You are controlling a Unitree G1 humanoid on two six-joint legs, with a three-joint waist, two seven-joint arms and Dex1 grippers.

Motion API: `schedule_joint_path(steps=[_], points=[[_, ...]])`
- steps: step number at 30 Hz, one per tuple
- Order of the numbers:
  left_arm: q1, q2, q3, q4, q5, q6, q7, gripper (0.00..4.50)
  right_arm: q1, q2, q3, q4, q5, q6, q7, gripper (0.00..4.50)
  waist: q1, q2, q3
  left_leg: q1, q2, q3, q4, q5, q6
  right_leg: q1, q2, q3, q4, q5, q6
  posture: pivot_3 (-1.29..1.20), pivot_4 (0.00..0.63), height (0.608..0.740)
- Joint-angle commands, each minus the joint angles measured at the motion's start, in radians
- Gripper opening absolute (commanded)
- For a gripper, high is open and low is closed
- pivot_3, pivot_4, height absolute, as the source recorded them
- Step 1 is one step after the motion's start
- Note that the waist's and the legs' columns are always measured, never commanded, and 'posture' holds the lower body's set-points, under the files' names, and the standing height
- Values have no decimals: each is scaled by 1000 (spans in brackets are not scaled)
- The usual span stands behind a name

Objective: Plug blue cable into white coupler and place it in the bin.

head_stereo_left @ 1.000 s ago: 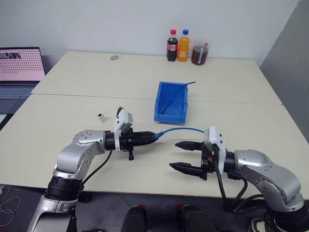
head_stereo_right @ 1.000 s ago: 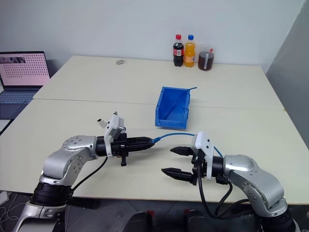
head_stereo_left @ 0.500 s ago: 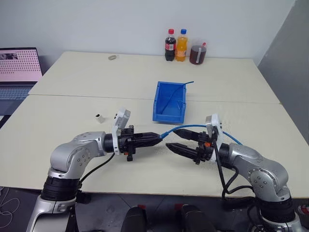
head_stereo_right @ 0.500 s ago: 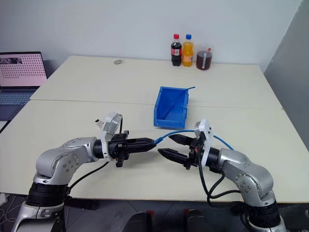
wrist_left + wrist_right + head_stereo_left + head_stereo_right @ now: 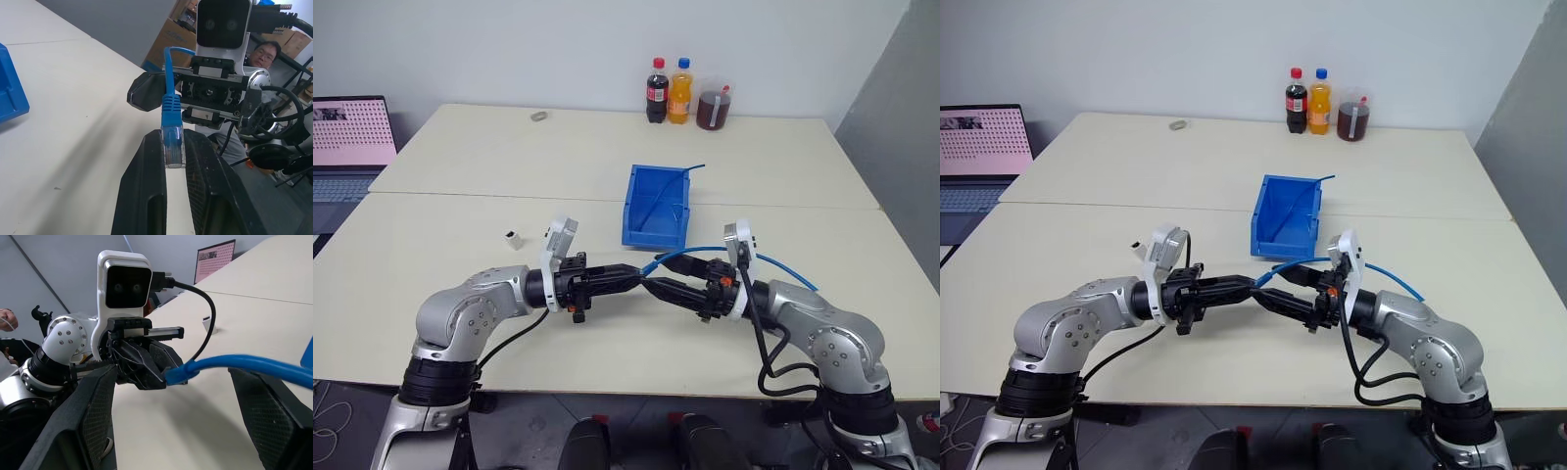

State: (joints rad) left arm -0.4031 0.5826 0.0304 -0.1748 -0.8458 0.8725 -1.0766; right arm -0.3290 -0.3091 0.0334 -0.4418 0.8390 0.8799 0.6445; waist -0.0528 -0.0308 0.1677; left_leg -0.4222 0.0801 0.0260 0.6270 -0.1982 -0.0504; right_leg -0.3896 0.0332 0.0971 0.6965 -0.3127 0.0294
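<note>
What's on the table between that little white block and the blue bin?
Bare tabletop. In the left eye view nothing rests between the white coupler and the bin; the left end effector hovers nearer the robot.

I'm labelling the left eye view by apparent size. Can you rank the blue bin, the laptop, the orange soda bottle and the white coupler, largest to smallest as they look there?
1. The laptop, even cut off at the picture's edge.
2. The blue bin.
3. The orange soda bottle.
4. The white coupler, clearly smallest.
</note>
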Motion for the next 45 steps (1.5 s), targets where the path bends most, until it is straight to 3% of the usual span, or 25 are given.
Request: schedule_joint_path(steps=[1, 3, 17, 25, 27, 36, 45], points=[[-19, -3, 14, -43, -26, 1, 6, 240, -20, 6, -1, -1, 28, -5, 1, 3537, 0, 0, 0, 0, 0, 0, 0, 0, 0, 0, 0, 0, 0, 0, 0, 0, 150, 740], [-12, -1, 13, -48, -27, -2, 6, 240, -22, 4, -1, 3, 35, -1, 6, 3328, 0, 0, 0, 0, 0, 0, 0, 0, 0, 0, 0, 0, 0, 0, 0, 0, 150, 740], [15, 7, 9, -37, -2, -47, -21, 240, -29, -1, -4, 12, 83, 21, 22, 285, -2, 0, 1, 0, 0, 0, -1, 0, 0, 0, 0, 0, -1, 0, 0, 0, 150, 740], [30, 1, 1, -3, 53, -132, -46, 240, -22, -32, -2, 3, 119, 48, 36, 127, -2, -1, 2, -1, 0, 0, -1, 0, 0, 0, 0, 0, -1, 0, 0, 0, 150, 740], [33, 8, -12, 10, 80, -146, -46, 944, -23, -40, 2, 4, 117, 45, 39, 126, -2, -1, 2, -1, 0, 0, -1, 0, 0, 0, 0, 0, -2, 0, 0, 0, 150, 740], [107, 55, -14, -37, 184, -255, -36, 2671, -29, -45, 11, 33, 54, -12, 35, 112, -4, -1, 3, -1, 0, 0, -2, 0, 0, -1, 0, 0, -3, 0, 0, 0, 150, 740], [280, -9, 126, -154, 200, -302, 203, 4466, -27, -55, 0, 76, 1, -66, 40, 109, -4, -1, 3, -4, 1, 0, -3, 0, 0, -2, -1, -1, -7, 0, 0, 0, 150, 740]])
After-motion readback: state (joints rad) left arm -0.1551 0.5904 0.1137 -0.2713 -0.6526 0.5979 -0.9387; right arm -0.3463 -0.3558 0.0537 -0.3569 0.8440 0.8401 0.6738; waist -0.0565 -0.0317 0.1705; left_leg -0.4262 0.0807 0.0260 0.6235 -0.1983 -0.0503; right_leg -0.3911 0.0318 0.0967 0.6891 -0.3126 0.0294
